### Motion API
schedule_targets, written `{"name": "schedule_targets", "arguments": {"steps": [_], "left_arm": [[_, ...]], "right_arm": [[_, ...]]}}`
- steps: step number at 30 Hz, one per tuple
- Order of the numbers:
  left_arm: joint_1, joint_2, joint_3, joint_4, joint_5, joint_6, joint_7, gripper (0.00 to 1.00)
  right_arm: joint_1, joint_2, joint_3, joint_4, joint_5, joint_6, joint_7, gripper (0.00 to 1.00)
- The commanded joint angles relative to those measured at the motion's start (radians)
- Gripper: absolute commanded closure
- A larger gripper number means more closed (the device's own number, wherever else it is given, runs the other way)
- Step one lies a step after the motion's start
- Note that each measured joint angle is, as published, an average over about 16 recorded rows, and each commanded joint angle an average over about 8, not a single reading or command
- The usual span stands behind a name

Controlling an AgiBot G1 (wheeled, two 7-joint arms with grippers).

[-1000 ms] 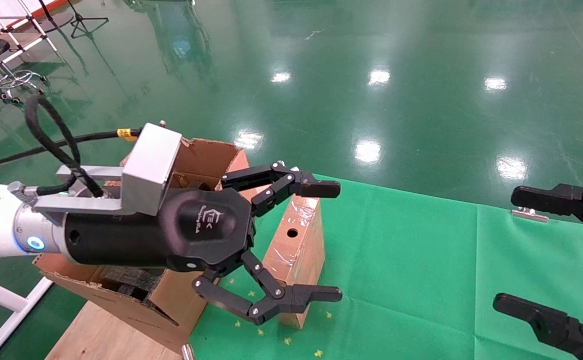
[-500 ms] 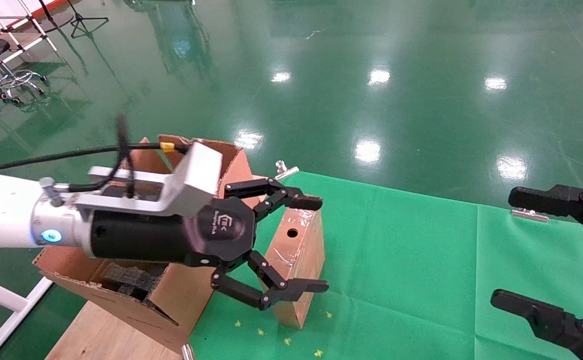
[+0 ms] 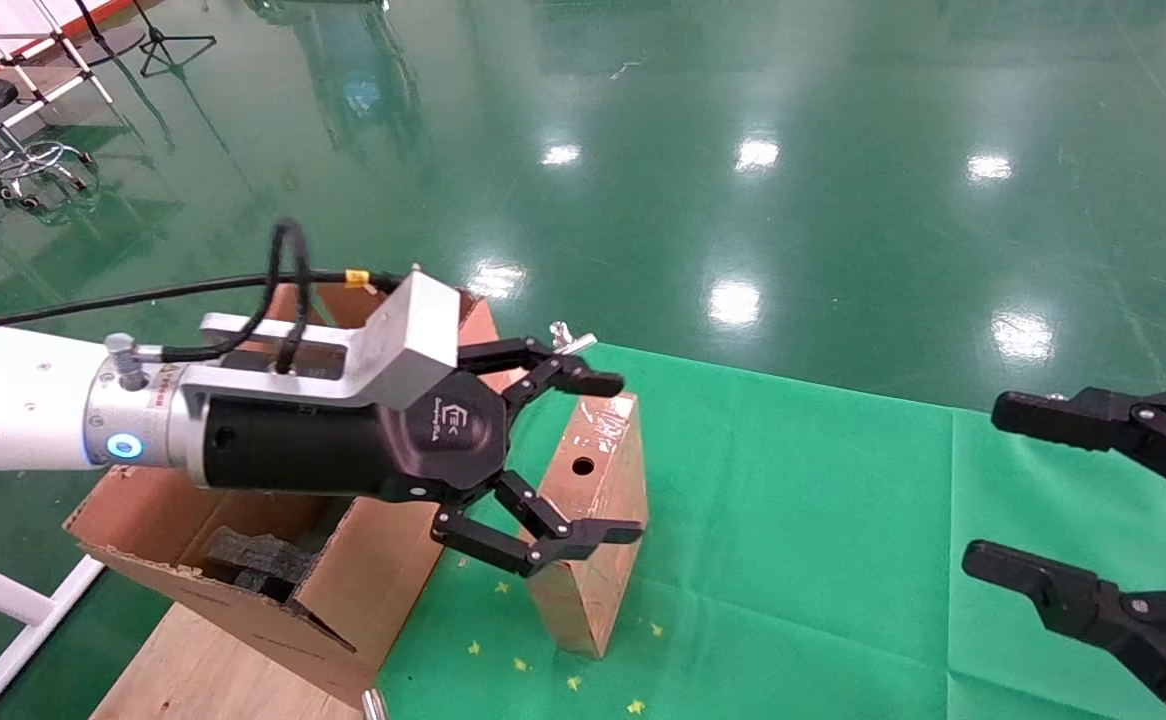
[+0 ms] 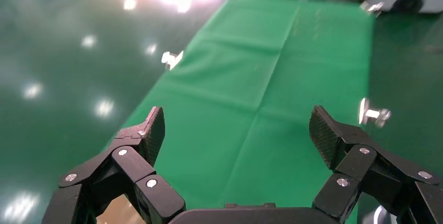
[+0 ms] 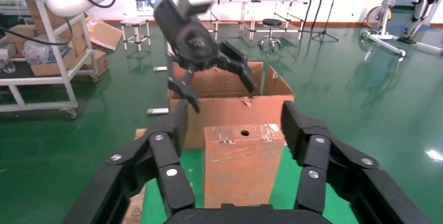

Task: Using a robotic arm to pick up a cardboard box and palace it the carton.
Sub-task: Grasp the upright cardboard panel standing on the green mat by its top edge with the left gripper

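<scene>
while the small cardboard box [image 3: 588, 520] stands upright on the green cloth [image 3: 823, 520], just right of the torn carton [image 3: 273, 560], the left gripper [image 3: 603, 455] hangs above and slightly left of it, fingers spread wide, nothing held. one fingertip sits over the box's far top edge, the other over its near side, so the opening straddles the box along its near-far length; whether either pad touches cardboard i cannot tell. the box is tall, its taped top runs near to far, round hole [image 3: 583, 465] in that top face. the left wrist view shows only open fingers and green cloth ahead, box mostly below the frame, so the tool looks past it, not down onto it.

left arm is clearly nearer; the right gripper [image 3: 983, 490] is well apart at the right edge, also open, facing the box from across the cloth.

judgement: next move needs the left gripper to drop and close across the box, then carry left into the carton, which holds dark foam [image 3: 258, 560].
</scene>
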Motion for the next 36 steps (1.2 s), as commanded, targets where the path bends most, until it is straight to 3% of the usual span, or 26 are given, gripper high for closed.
{"name": "schedule_targets", "arguments": {"steps": [1,9,19,28,36], "left_arm": [[-0.014,-0.009,0.01,-0.007,0.038,-0.009,-0.016,0.0],[-0.186,0.041,0.114,-0.009,0.286,-0.003,-0.325,0.0],[-0.324,0.144,0.229,-0.011,0.502,0.077,-0.693,0.0],[-0.367,0.226,0.298,-0.014,0.618,0.102,-0.865,0.0],[-0.362,0.265,0.333,-0.017,0.661,0.101,-0.939,0.0]], "right_arm": [[0.0,0.0,0.0,0.0,0.0,0.0,0.0,1.0],[0.0,0.0,0.0,0.0,0.0,0.0,0.0,1.0],[0.0,0.0,0.0,0.0,0.0,0.0,0.0,1.0],[0.0,0.0,0.0,0.0,0.0,0.0,0.0,1.0],[0.0,0.0,0.0,0.0,0.0,0.0,0.0,1.0]]}}
